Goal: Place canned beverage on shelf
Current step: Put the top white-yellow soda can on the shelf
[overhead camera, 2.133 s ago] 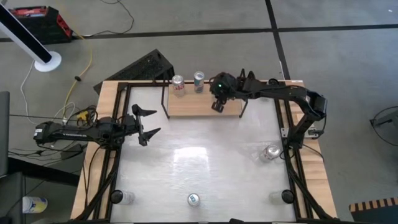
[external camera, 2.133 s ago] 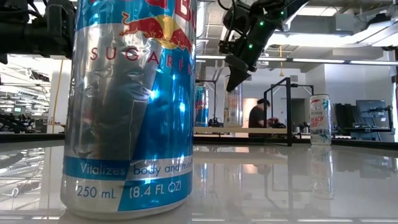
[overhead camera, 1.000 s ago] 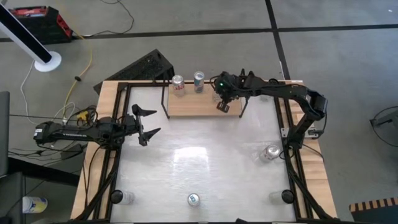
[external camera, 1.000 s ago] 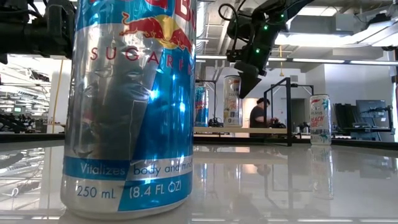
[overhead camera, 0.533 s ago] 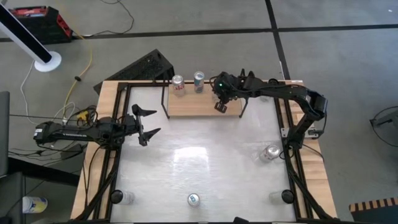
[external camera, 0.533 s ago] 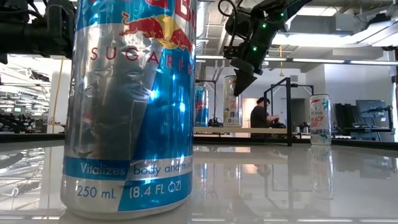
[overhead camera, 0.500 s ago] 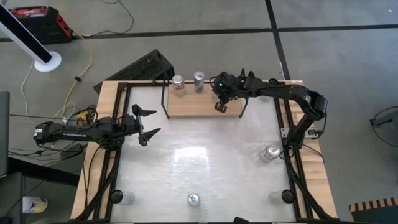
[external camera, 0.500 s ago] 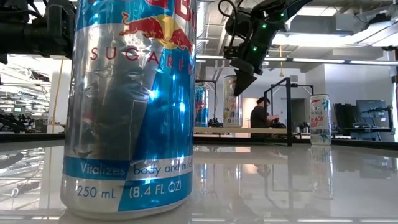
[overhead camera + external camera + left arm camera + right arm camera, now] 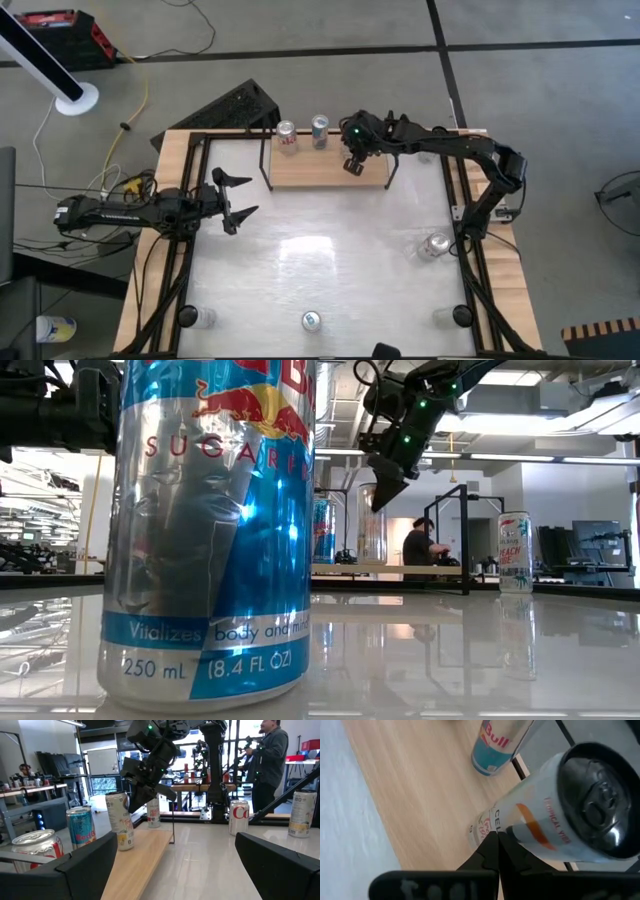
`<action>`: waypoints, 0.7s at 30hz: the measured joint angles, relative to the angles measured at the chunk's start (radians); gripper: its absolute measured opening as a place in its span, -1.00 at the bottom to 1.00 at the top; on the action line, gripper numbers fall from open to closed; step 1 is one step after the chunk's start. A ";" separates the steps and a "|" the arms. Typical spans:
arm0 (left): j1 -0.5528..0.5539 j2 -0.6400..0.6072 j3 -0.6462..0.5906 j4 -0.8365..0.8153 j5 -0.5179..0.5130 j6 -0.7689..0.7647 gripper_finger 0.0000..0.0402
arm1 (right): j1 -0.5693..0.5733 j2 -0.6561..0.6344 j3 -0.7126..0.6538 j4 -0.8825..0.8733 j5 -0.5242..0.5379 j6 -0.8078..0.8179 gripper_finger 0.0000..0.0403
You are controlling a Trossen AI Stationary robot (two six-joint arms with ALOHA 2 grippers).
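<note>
Right pincer (image 9: 351,163) is beside the half-hidden can (image 9: 120,820).

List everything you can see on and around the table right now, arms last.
Light-wood board shelf in a black wire frame: one, at the table's far edge.
Drink cans on the shelf: three; red-and-white can, blue can, white can with orange print.
Drink cans on the white tabletop: five; one at the far right corner, one silver-topped can near the right side, three along the front edge, the middle one a blue-and-silver can.
Black computer case: one, on the floor behind the table.
Person in dark top: one, in the room beyond.
Left pincer: open, over the table's left side.
Right pincer: fingers together, beside the white can.
</note>
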 joint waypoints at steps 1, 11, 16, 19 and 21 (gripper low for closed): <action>0.000 0.000 0.000 0.000 0.000 0.000 0.96 | -0.001 0.000 0.000 0.002 0.000 0.000 -0.90; 0.000 0.000 0.000 0.000 0.000 0.000 0.96 | 0.003 0.001 0.000 -0.022 -0.005 0.002 -0.90; 0.000 0.000 0.000 -0.002 0.000 0.000 0.96 | 0.007 0.062 0.000 -0.041 -0.004 0.007 -0.90; 0.000 0.000 0.000 -0.003 0.001 0.000 0.96 | 0.008 0.113 0.002 -0.024 0.013 -0.019 -0.90; 0.000 0.000 0.000 -0.003 0.001 0.000 0.96 | 0.008 0.140 0.000 -0.033 0.041 -0.023 -0.90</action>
